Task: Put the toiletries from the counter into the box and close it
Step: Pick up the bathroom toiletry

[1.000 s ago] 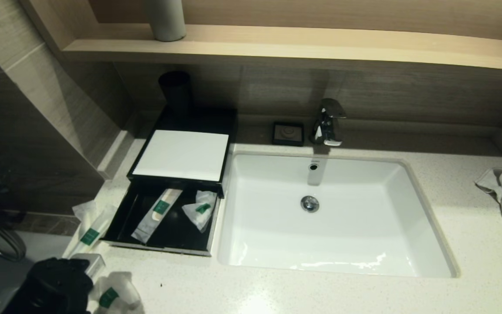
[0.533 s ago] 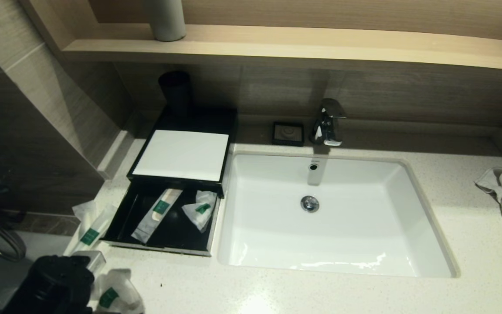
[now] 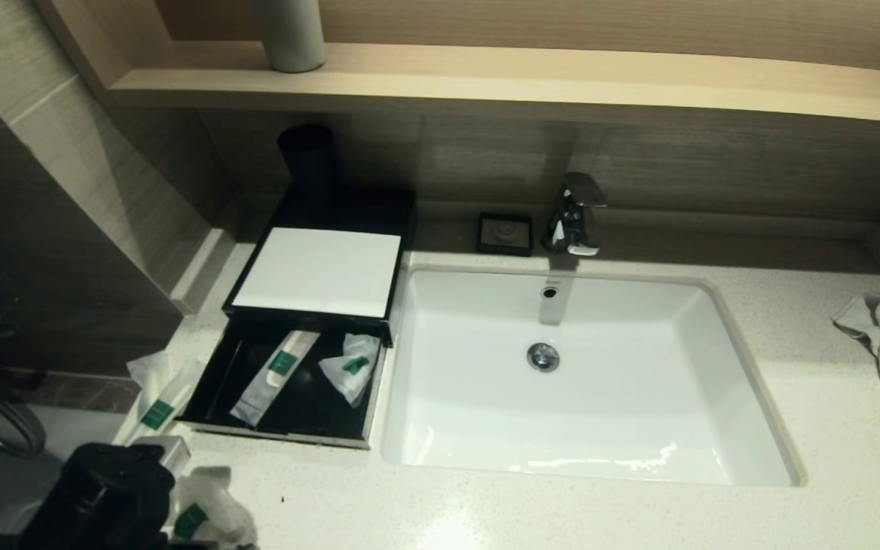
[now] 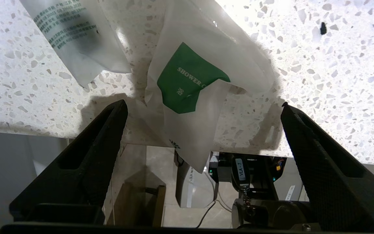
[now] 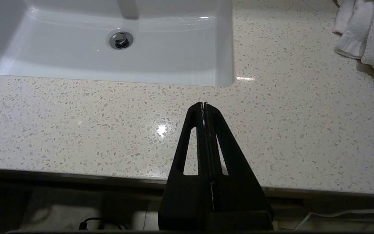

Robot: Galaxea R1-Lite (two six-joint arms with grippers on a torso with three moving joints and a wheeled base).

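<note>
Translucent shower-cap pouch [image 4: 203, 84] overhangs the counter [image 4: 320, 81] edge, half-hidden in head view by the wide-spread left gripper [image 4: 203, 107].

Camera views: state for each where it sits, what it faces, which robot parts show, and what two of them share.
Head view: high, facing down at the counter, sink and open box; left arm shows at the lower left.
Left wrist view: behind the open left gripper, facing the shower-cap sachet overhanging the counter edge.
Right wrist view: behind the shut right gripper, facing counter, sink and towel.
Shared: head and left wrist views both show that sachet.
</note>
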